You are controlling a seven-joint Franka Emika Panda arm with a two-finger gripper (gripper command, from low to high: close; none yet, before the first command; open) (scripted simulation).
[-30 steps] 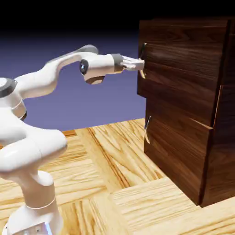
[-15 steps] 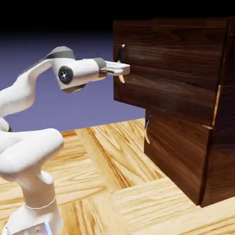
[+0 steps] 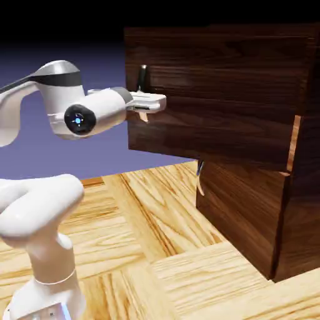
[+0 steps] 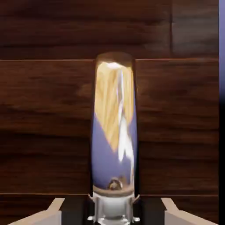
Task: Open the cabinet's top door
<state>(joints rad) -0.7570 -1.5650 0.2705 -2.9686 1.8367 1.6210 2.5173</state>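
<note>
Exterior view: gripper (image 3: 160, 104) clenched on upright handle (image 3: 143, 79) of top door (image 3: 215, 94). Door stands partly open, above lower panel (image 3: 240, 212); handle's long axis runs across closing line of fingers. Likely next: draw handle farther outward from cabinet (image 3: 306, 206).

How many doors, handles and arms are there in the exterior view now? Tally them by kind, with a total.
Doors: 2, the top door and the lower door
Handles: 2, the upper handle with the pincer shut on it, and the lower handle
Robot arms: 1, the white arm
Total: 5
</note>
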